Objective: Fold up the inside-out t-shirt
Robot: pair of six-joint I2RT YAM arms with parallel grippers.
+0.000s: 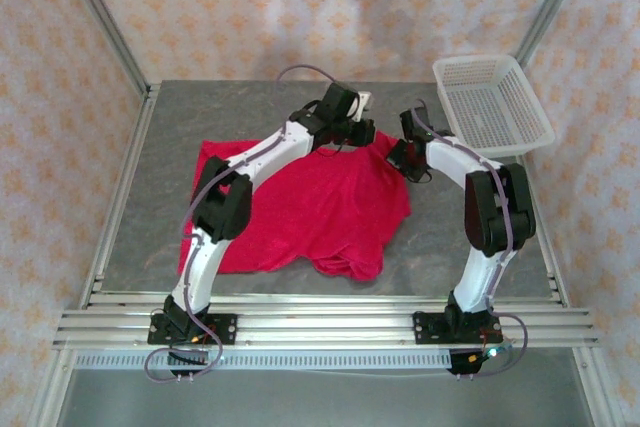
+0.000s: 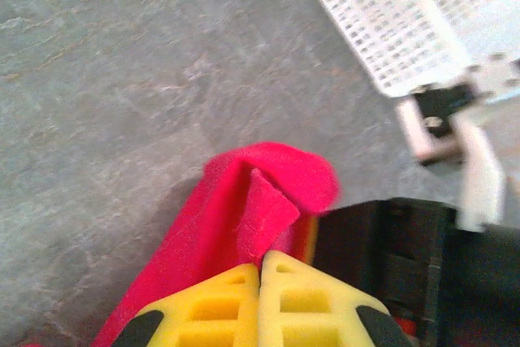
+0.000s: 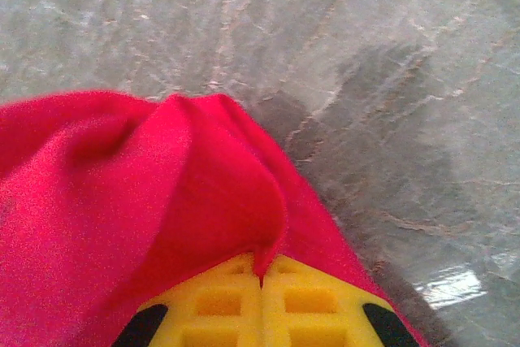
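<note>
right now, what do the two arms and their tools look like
The left arm and right arm both have white shells with bulky black joint housings and black bases. A thin pale purple cable loops along each. The left tool and right tool have yellow fingers moulded with square pockets, with black patches at their outer sides.

From my remote console I see a grey, stone-veined table (image 1: 180,147) walled by pale cloth with orange flowers (image 1: 300,7), metal posts (image 1: 100,17) at the corners, a white mesh basket (image 1: 475,59) far right.
</note>
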